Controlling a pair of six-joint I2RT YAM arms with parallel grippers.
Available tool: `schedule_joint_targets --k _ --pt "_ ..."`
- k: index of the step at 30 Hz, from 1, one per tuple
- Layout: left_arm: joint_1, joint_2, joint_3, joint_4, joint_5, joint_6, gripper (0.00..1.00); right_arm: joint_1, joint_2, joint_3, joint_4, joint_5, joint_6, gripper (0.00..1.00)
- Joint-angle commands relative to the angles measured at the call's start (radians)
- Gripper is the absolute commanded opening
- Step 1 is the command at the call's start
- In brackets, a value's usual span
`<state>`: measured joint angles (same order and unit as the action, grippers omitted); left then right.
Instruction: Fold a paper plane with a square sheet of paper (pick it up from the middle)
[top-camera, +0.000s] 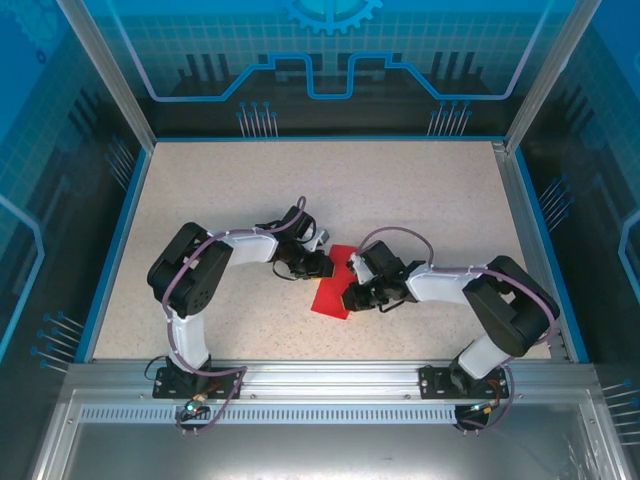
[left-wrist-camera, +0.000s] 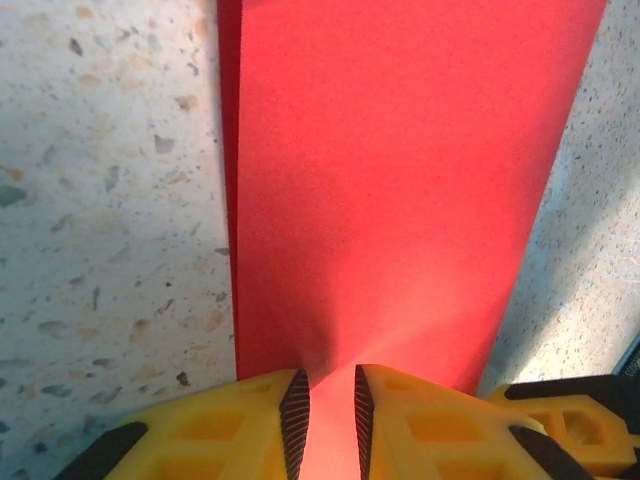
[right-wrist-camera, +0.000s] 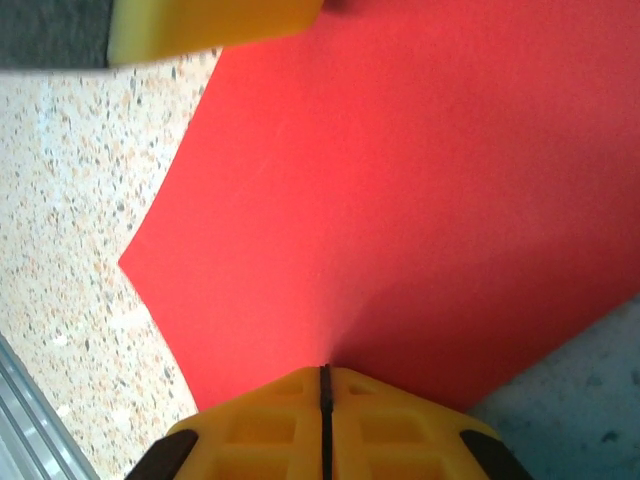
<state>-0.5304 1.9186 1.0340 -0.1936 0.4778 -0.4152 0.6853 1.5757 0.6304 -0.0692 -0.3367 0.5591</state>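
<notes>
Sheet, left gripper (left-wrist-camera: 327, 388), right gripper (right-wrist-camera: 324, 376)

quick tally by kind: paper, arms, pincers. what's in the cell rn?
red paper sheet: 1
arms: 2 (left arm, right arm)
pincers: 2 (left pincer, right pincer)
total: 5

Both jaws hide part of the red paper (top-camera: 328, 297).
</notes>
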Motion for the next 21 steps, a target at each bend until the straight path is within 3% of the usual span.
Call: schedule_joint_targets --k 1,5,12,21 --pt "-0.013 0.151 -0.052 -0.025 -0.204 0.053 0.26 0.052 -0.027 -0.074 -0.221 0.001 -0.004 0.09" --pt "-0.014 0.154 -0.054 -0.018 -0.201 0.051 0.26 0.054 -0.105 -0.071 -0.229 0.010 0.029 0.08" --pt "-0.014 0.152 -0.054 -0.013 -0.195 0.045 0.26 0.056 -0.178 -0.041 -0.023 0.038 0.177 0.08" --pt "-0.015 0.146 -0.064 -0.007 -0.192 0.050 0.26 0.073 -0.045 0.012 0.052 0.028 0.200 0.09"
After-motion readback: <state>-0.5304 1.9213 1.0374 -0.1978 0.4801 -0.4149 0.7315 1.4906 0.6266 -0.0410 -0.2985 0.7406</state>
